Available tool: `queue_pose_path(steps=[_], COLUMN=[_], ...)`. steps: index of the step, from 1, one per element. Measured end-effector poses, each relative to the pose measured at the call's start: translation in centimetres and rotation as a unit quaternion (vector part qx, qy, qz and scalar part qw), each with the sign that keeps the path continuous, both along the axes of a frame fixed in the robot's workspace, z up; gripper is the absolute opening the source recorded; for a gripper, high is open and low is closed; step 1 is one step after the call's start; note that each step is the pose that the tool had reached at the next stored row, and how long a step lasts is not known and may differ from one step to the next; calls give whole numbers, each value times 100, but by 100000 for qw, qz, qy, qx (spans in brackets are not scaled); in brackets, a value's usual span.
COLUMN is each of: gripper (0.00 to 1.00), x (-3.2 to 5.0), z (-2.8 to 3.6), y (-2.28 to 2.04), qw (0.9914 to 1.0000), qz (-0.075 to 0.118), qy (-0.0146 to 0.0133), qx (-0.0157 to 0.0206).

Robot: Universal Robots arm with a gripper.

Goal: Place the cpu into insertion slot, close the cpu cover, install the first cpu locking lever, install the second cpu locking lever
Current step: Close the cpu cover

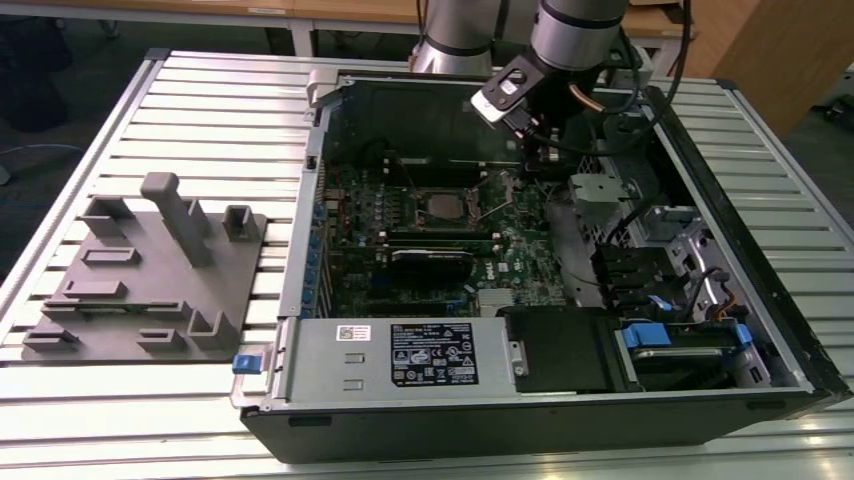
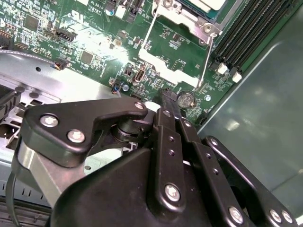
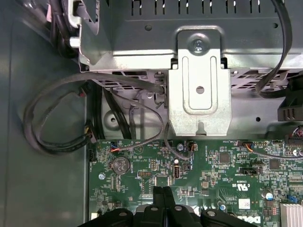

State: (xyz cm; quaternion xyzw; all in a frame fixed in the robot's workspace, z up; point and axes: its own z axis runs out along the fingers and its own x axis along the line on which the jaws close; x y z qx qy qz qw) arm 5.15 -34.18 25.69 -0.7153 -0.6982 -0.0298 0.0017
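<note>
The cpu (image 1: 438, 207) lies as a dull silver square in the insertion slot (image 1: 418, 193) on the green motherboard. The silvery cpu cover (image 2: 182, 16) appears to lie flat around its edge. Two thin wire levers (image 2: 148, 33) (image 2: 207, 52) run out from the socket toward my gripper. In the exterior view my gripper (image 1: 541, 150) hangs inside the case, behind the socket and toward that view's right. Its black fingers meet at the tips in both wrist views (image 2: 166, 94) (image 3: 161, 190), shut with nothing between them, just above the board near a coin battery (image 3: 120, 164).
A grey fixture with upright pegs (image 1: 147, 270) lies on the slatted table on the exterior view's left. In the case sit a white-labelled silver box (image 1: 400, 355), a drive cage with blue tabs (image 1: 667, 335), a metal bracket (image 3: 199, 85), looping cables (image 3: 52, 118) and memory slots (image 2: 251, 33).
</note>
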Motion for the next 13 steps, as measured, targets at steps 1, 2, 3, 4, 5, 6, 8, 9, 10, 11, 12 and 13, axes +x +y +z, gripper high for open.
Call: queue_pose_path(steps=[1,2,3,4,5,6,8,9,10,11,12,13], gripper=[11,11,11,11,11,11,11,11,11,11,11,11], x=[0,1,0,0,0,0,0,0,0,0,0,0], z=[-13,-26,-35,-43,-53,-63,-85,-96,-105,-114,-120,-127], y=[0,0,0,0,0,0,0,0,0,0,0,0], qw=[100000,100000,100000,100000,100000,100000,100000,99999,99999,99999,99999,99999], qz=[41,68,82,98,112,120,120,120,120,121,120,122], qy=[-3,-7,-4,-7,-4,-5,-4,-5,-6,-6,-6,-4], qx=[-68,-141,-174,-185,-194,-228,-281,-297,-303,-303,-305,-307])
